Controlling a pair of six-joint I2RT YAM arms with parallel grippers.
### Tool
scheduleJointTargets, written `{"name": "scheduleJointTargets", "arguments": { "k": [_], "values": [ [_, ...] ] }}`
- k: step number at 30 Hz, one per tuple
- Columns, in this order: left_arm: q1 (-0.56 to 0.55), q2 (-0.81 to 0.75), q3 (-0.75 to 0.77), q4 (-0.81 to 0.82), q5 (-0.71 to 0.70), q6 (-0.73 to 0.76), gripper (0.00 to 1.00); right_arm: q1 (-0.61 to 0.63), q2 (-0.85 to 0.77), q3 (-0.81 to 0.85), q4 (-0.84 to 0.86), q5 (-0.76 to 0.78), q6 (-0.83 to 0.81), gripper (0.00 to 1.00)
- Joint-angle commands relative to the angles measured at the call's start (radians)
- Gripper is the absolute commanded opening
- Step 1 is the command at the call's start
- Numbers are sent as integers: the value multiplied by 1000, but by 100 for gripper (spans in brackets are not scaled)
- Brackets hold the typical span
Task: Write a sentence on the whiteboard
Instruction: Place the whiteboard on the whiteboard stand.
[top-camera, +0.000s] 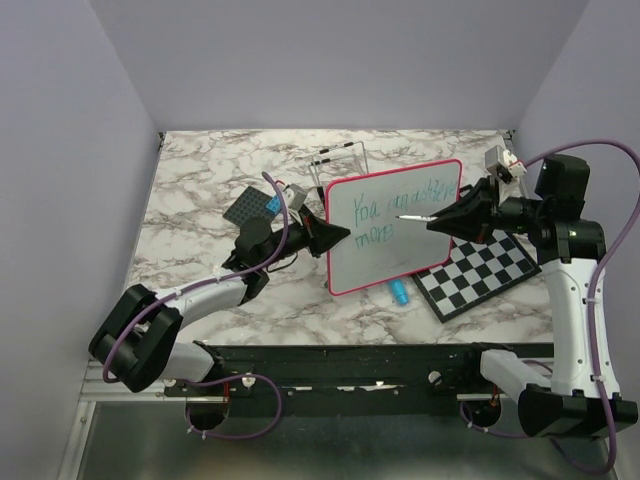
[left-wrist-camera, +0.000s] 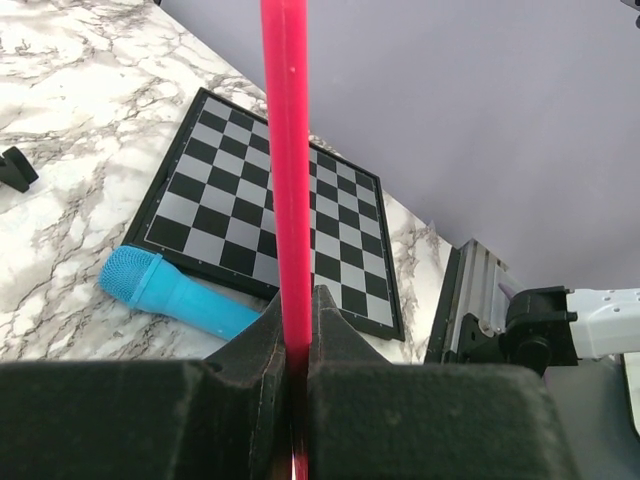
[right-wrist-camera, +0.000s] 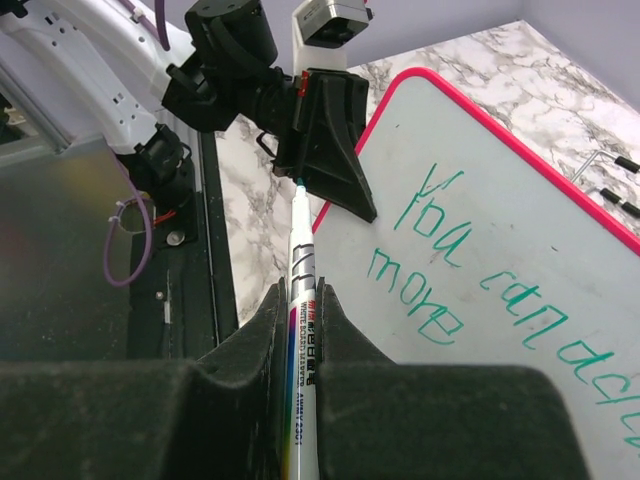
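Whiteboard (top-camera: 395, 225) standing tilted mid-table between my two arms
From the left: my left gripper (top-camera: 340, 236) pinches its pink frame edge; the sentence (top-camera: 392, 207) runs in two green lines across its face; my right gripper (top-camera: 434, 222) is clamped on a marker (top-camera: 412, 215) pointing at the writing, checkered board (top-camera: 480, 275) beneath

The marker (right-wrist-camera: 303, 340) has a glossy white plastic barrel. Ahead of its tip the whiteboard (right-wrist-camera: 520, 200) is smooth and shiny, its frame (left-wrist-camera: 288, 150) glossy pink-red plastic. The left gripper (left-wrist-camera: 297, 305) and right gripper (right-wrist-camera: 300, 295) are matt black, faintly grainy. Beyond the left gripper, the chessboard (left-wrist-camera: 270, 215) looks satin and the marble-look tabletop (left-wrist-camera: 70, 180) smooth.
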Motion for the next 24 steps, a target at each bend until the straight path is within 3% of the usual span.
{"name": "scheduleJointTargets", "arguments": {
  "k": [1, 24],
  "values": [
    [12, -43, 44, 101, 26, -25, 0, -8, -21, -15, -1, -13, 10, 1],
    [43, -112, 17, 82, 7, -38, 0, -22, -39, -115, 80, -11, 18, 1]
  ]
}}
